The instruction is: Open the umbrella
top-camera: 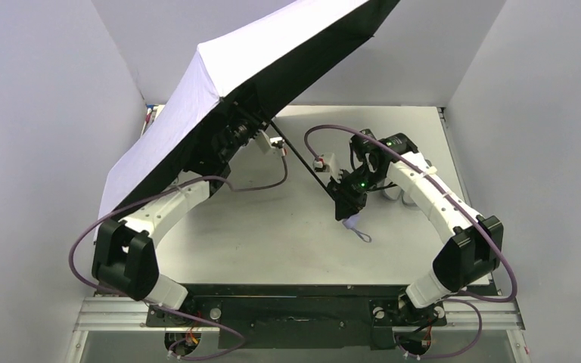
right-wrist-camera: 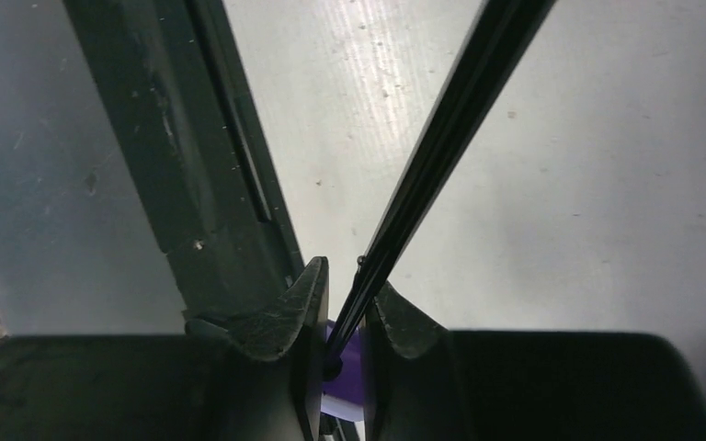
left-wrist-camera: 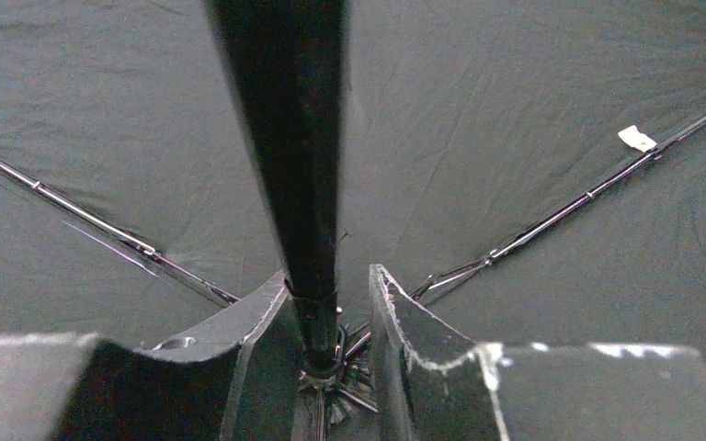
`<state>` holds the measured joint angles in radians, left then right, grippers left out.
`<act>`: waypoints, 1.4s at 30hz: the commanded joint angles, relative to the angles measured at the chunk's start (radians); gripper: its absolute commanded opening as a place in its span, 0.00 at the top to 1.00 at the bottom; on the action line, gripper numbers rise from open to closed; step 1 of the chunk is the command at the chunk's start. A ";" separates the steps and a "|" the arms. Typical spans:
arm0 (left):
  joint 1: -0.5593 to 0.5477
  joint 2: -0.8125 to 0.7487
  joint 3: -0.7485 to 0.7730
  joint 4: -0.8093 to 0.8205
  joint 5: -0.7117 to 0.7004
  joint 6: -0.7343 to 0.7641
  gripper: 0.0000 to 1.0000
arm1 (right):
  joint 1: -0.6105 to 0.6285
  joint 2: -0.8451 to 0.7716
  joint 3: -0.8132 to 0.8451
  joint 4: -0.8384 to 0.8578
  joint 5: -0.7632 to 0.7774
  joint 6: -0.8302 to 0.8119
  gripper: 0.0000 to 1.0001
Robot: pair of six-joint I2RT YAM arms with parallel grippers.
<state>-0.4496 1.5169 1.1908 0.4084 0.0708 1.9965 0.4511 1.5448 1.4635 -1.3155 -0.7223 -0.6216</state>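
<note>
The umbrella (top-camera: 197, 98) stands open and tilted over the table's back left, pale lavender outside and black inside. Its thin black shaft (top-camera: 302, 155) slants down to the lavender handle (top-camera: 352, 221), with the wrist loop (top-camera: 363, 234) hanging below. My right gripper (top-camera: 346, 208) is shut on the handle; in the right wrist view the shaft (right-wrist-camera: 441, 147) rises from between its fingers (right-wrist-camera: 294, 312). My left gripper (left-wrist-camera: 331, 285) is under the canopy near the hub. Its jaws stand on either side of the shaft (left-wrist-camera: 294, 165), with a gap on the right side.
White walls close in the table (top-camera: 287, 242) at the back and on both sides. The canopy's edge reaches the left wall. A pale object (top-camera: 395, 195) shows partly behind the right arm. Purple cables loop from both arms.
</note>
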 commanded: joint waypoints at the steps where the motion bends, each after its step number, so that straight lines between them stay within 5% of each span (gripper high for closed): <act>1: -0.014 -0.080 -0.056 0.106 -0.087 -0.016 0.70 | 0.037 -0.072 -0.049 -0.059 -0.108 -0.048 1.00; 4: -0.036 -0.108 -0.099 0.070 -0.072 -0.013 0.59 | 0.040 -0.101 -0.076 -0.007 -0.109 -0.026 1.00; 12: -0.093 -0.151 -0.160 0.014 -0.037 -0.017 0.53 | 0.029 -0.132 -0.104 0.052 -0.108 0.005 1.00; 27: -0.140 -0.184 -0.208 -0.049 0.000 0.034 0.53 | -0.051 -0.204 -0.192 0.269 -0.127 0.182 1.00; 30: -0.142 -0.174 -0.185 -0.062 0.009 0.048 0.64 | -0.052 -0.221 -0.215 0.311 -0.140 0.217 1.00; 34: -0.155 -0.165 -0.159 -0.087 0.055 0.075 0.99 | -0.044 -0.217 -0.220 0.330 -0.166 0.218 0.99; 39: -0.173 -0.163 -0.172 -0.055 0.113 0.094 1.00 | -0.029 -0.177 -0.168 0.368 -0.197 0.284 0.69; 42: -0.181 -0.166 -0.173 -0.053 0.139 0.101 1.00 | -0.018 -0.153 -0.137 0.446 -0.206 0.359 0.60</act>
<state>-0.6113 1.3586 0.9977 0.3271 0.1295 2.0769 0.4149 1.3708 1.2533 -1.0142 -0.8661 -0.3573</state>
